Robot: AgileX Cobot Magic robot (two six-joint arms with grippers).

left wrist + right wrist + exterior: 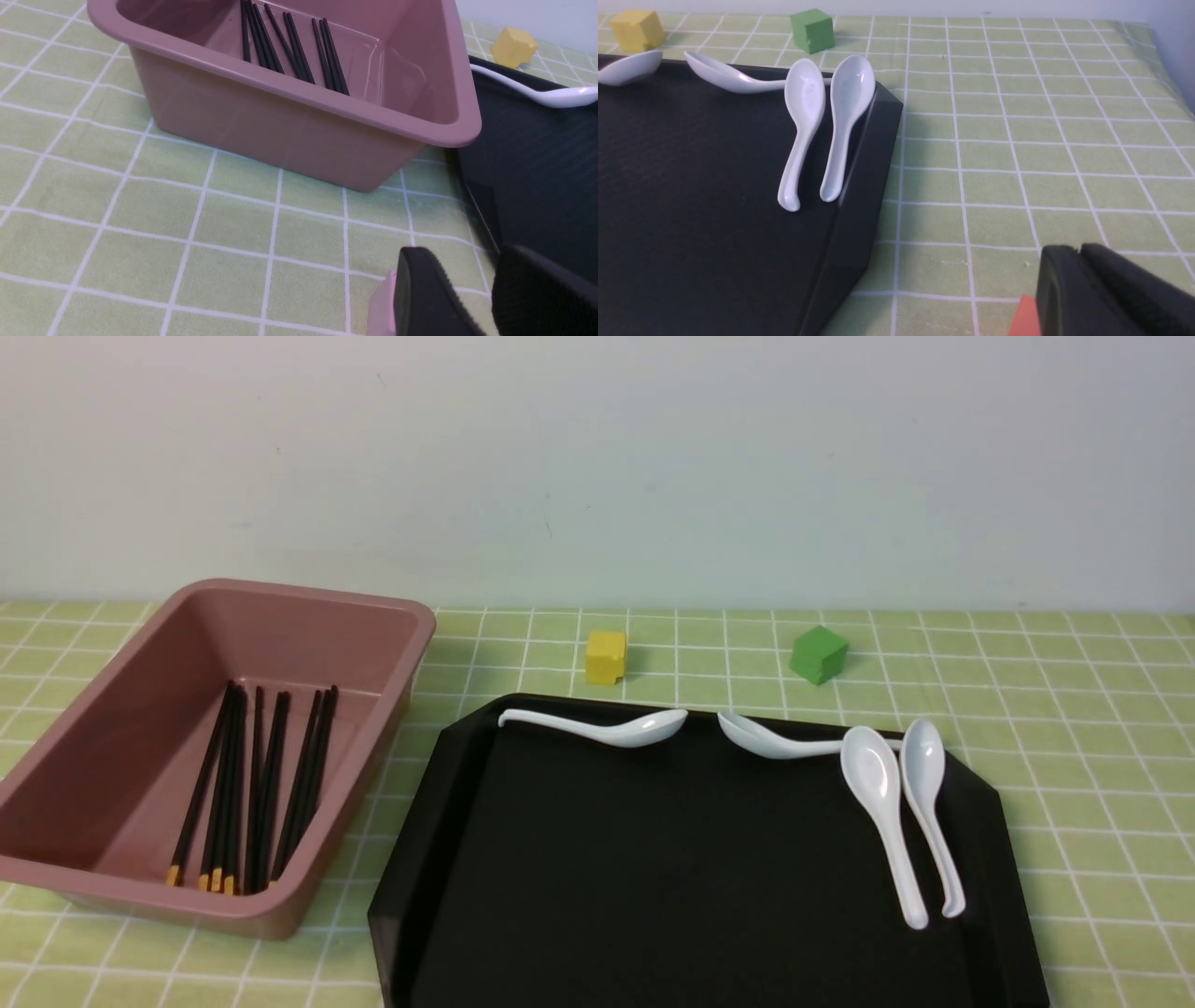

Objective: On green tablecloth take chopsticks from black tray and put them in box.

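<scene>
The chopsticks (252,784) lie together inside the pink box (280,593), orange ends toward me, on the green tablecloth (1074,691). The black tray (672,859) to the box's right holds no chopsticks. Neither gripper shows in the front view. In the left wrist view my left gripper (467,261) is open and empty, low over the cloth between the box (289,130) and the tray (537,163), with the chopsticks (289,42) beyond it. In the right wrist view my right gripper (1078,252) is shut on nothing, over the cloth beside the tray's (691,186) right edge.
Several white spoons (878,812) lie along the tray's far and right sides. A yellow cube (606,657) and a green cube (819,654) stand on the cloth behind the tray. A pale wall closes off the back.
</scene>
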